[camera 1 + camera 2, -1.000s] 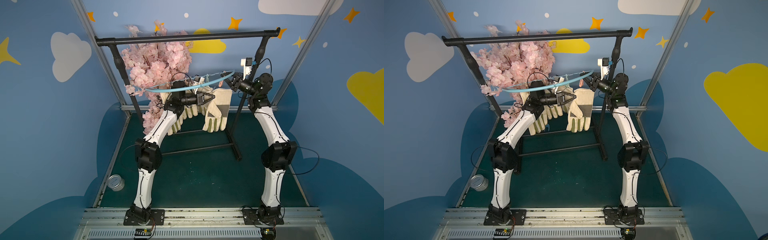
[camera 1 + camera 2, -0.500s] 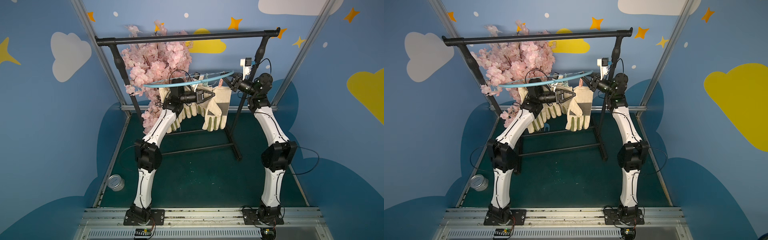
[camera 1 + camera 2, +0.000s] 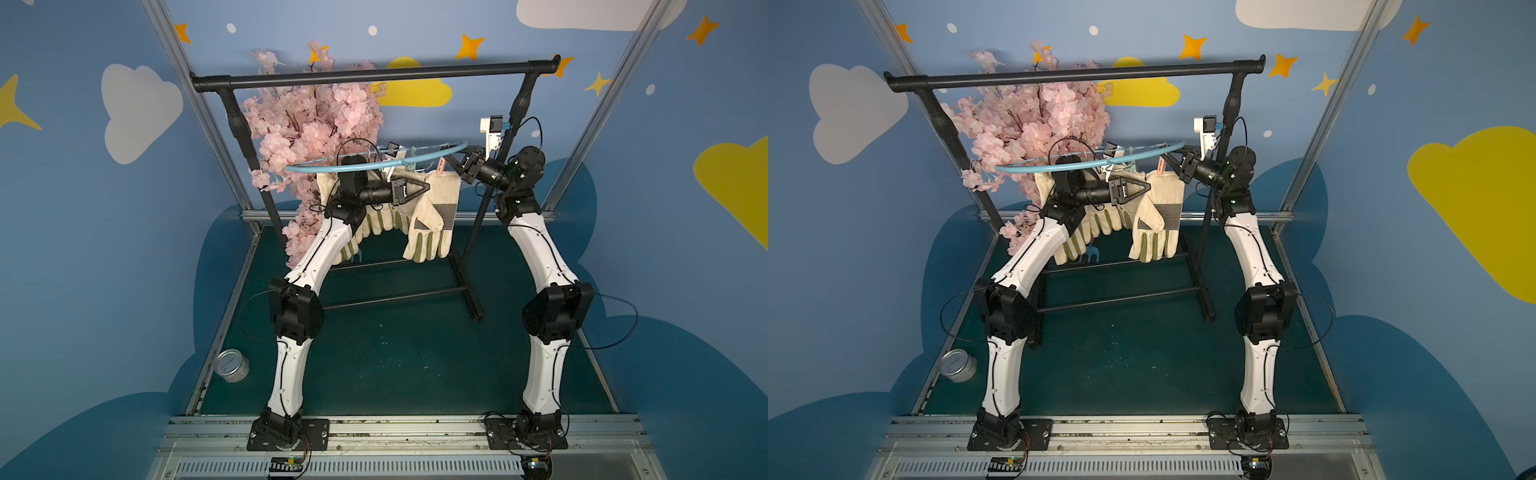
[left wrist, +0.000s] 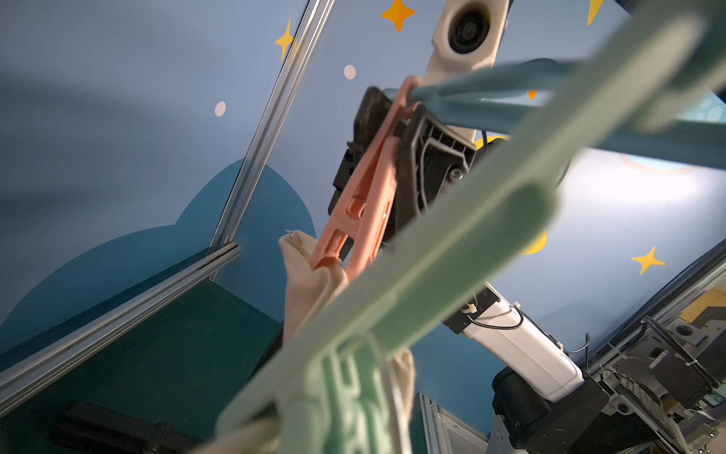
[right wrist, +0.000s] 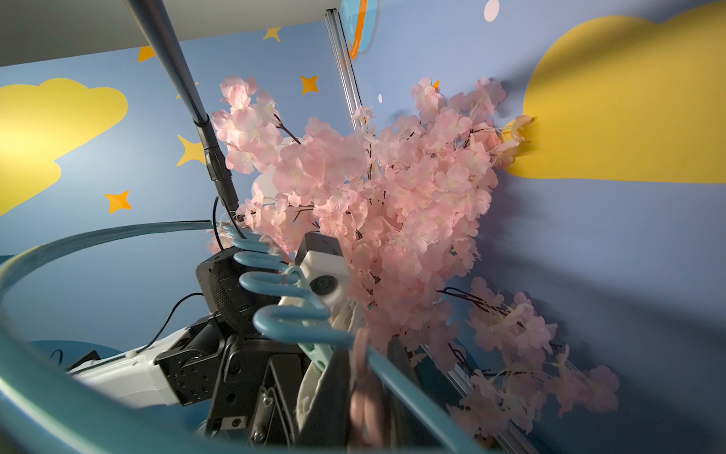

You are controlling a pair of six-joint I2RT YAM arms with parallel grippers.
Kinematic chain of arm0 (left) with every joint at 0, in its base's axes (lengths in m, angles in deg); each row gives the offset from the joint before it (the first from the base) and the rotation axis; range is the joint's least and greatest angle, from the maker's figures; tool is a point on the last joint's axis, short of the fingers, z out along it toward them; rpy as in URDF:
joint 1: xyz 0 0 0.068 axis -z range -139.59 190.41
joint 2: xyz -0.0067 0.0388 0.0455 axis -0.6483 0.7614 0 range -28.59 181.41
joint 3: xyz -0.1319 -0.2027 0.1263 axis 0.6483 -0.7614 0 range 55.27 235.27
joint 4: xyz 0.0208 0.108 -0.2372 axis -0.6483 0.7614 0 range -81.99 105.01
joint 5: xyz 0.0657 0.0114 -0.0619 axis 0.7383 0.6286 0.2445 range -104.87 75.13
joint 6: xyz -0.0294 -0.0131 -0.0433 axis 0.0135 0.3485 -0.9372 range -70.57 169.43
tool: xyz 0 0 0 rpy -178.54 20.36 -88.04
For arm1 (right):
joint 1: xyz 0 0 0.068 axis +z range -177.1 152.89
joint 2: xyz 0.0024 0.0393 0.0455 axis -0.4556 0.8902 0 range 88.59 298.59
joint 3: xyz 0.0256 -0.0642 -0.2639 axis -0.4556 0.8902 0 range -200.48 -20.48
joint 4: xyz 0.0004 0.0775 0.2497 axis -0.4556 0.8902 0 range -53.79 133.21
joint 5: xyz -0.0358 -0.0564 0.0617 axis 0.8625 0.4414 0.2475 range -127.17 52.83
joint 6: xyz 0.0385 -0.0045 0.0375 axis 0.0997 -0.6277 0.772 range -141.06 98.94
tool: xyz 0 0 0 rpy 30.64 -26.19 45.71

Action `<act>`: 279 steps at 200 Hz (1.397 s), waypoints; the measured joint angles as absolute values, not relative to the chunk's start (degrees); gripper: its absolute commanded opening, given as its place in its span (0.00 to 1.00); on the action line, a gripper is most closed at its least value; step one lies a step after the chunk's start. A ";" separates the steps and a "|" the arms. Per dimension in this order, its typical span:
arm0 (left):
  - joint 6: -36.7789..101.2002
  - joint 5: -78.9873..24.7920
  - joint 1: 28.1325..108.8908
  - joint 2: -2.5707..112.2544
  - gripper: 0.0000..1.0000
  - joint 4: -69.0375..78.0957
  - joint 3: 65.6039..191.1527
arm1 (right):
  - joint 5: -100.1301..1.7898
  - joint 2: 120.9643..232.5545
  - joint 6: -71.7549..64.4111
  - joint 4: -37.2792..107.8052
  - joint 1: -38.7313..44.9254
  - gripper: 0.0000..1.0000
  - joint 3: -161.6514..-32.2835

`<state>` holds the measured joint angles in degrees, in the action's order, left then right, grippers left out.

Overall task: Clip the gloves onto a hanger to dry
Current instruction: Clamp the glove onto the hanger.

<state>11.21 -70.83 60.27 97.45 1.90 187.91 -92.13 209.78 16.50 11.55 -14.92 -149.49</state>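
Cream gloves hang pegged from the light-blue hanger.

The dark green mat fills the lower middle of both top views. A black rack stands on it at centre; a silver tin sits lower left.

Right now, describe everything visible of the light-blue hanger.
The hanger is a light-blue arch, plastic by the look, with a wavy lower bar. It is held roughly level in the air, below the black rack's top rail. The right claw is shut on a pink peg at one end. Cream gloves hang from its pegs. Its hook is not clear.
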 measured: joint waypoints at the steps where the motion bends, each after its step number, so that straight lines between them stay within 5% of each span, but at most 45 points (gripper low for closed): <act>1: 11.17 -70.83 60.25 97.45 0.03 1.81 187.91 | -92.15 209.78 16.50 11.53 -14.92 0.11 -149.49; 42: 10.06 -70.79 60.16 97.47 0.03 0.57 187.91 | -92.50 209.78 16.53 11.64 -14.72 0.13 -149.49; 67: 9.95 -70.79 60.05 97.47 0.03 0.33 187.91 | -92.52 209.78 16.53 11.88 -14.61 0.34 -149.49; 93: 10.12 -70.57 60.01 97.45 0.03 0.20 187.78 | -93.11 209.78 16.37 12.44 -14.46 0.40 -149.42; 146: 10.91 -70.61 59.72 97.45 0.16 -0.44 186.67 | -93.07 209.78 16.31 13.38 -14.37 0.42 -149.29; 279: 13.22 -69.54 59.66 97.43 0.03 2.10 187.96 | -89.07 207.79 17.03 12.03 -14.22 0.60 -144.44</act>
